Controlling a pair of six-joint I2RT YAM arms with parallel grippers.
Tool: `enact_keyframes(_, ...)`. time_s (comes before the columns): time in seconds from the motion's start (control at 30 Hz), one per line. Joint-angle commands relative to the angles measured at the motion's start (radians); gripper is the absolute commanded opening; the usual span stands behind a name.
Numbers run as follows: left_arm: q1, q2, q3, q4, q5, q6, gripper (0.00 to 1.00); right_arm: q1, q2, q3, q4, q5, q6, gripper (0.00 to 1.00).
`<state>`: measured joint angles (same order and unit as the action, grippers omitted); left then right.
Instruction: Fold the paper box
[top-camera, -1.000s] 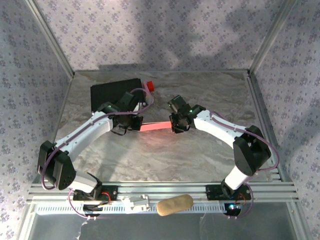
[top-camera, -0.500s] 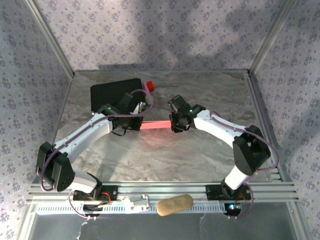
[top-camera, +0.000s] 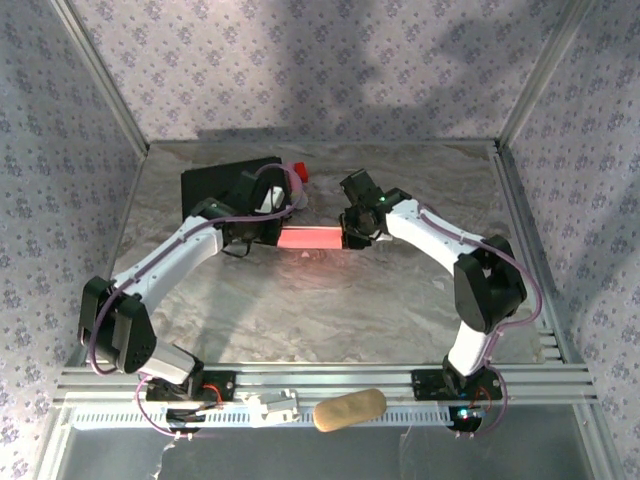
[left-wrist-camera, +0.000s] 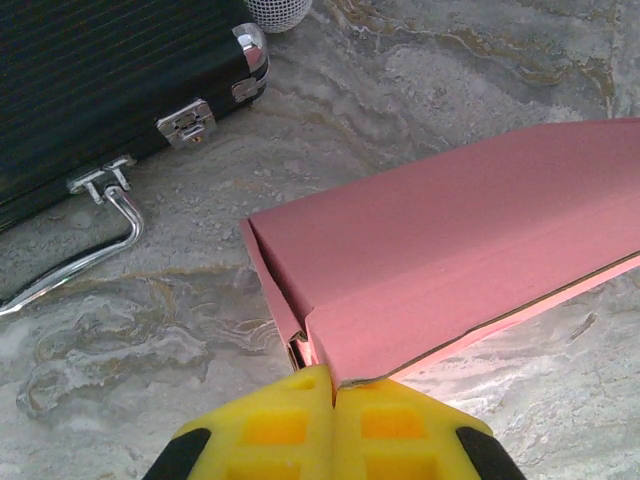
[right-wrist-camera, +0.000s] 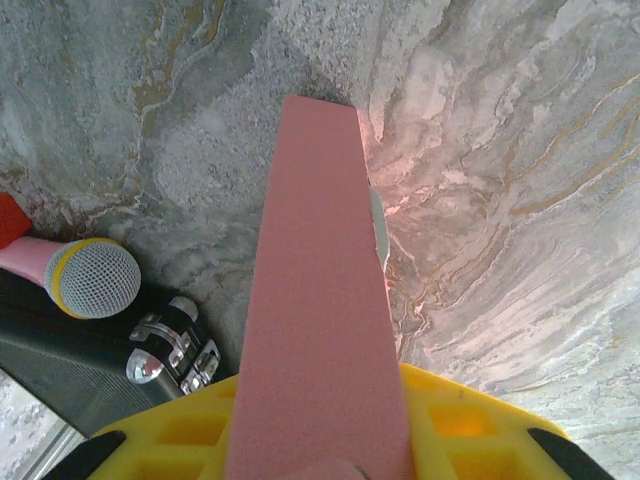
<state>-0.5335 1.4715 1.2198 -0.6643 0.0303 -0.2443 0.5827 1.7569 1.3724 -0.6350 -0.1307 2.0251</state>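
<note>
Squarely between the two claws sits the paper box (top-camera: 310, 239) — a long, flat pink carton stretched level from the left claw (top-camera: 266, 230) to the right claw (top-camera: 351, 236) over the marbled table (top-camera: 330, 320); whether it clears the surface I cannot tell. Seen from the left wrist, the left claw (left-wrist-camera: 333, 388) is clenched tight, its yellow fingers (left-wrist-camera: 270, 430) pressed together on the box's (left-wrist-camera: 450, 250) near corner, and the carton runs away ahead and to the right of it. Ahead and to the left of that claw lies a black case (left-wrist-camera: 90, 80) with a chrome latch and a wire handle, apart from the box. Seen from the right wrist, the right claw (right-wrist-camera: 320, 440) grasps the other end, a yellow finger (right-wrist-camera: 470, 425) on either side, and the box (right-wrist-camera: 320, 300) reaches straight ahead of it. Left of this claw a toy microphone (right-wrist-camera: 95, 280) — pink handle, yellow band, grey mesh head — rests by the case (right-wrist-camera: 60, 370), near the box but not touching it.
</note>
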Motion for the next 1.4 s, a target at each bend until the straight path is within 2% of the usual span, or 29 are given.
enact_keyframes(0.0,0.04,0.039,0.023,-0.03,0.0,0.046,0.0,-0.019,0.04,0.057,-0.114,-0.05,0.017,0.3)
enact_keyframes(0.13,0.053,0.082,0.055,-0.066,-0.03,0.09,0.0,-0.021,0.084,0.121,-0.17,-0.052,-0.015,0.3)
enact_keyframes(0.43,0.053,0.111,0.09,-0.112,-0.107,0.138,0.0,-0.014,0.1,0.143,-0.189,-0.029,-0.028,0.29)
enact_keyframes(0.7,0.049,0.125,0.087,-0.117,-0.126,0.143,0.0,-0.014,0.112,0.151,-0.177,-0.036,-0.016,0.29)
enact_keyframes(1.03,0.023,0.148,0.091,-0.131,-0.217,0.163,0.0,-0.023,0.121,0.151,-0.177,-0.041,-0.013,0.29)
enact_keyframes(1.37,0.02,0.148,0.087,-0.125,-0.15,0.117,0.0,-0.027,0.123,0.154,-0.172,-0.046,-0.017,0.28)
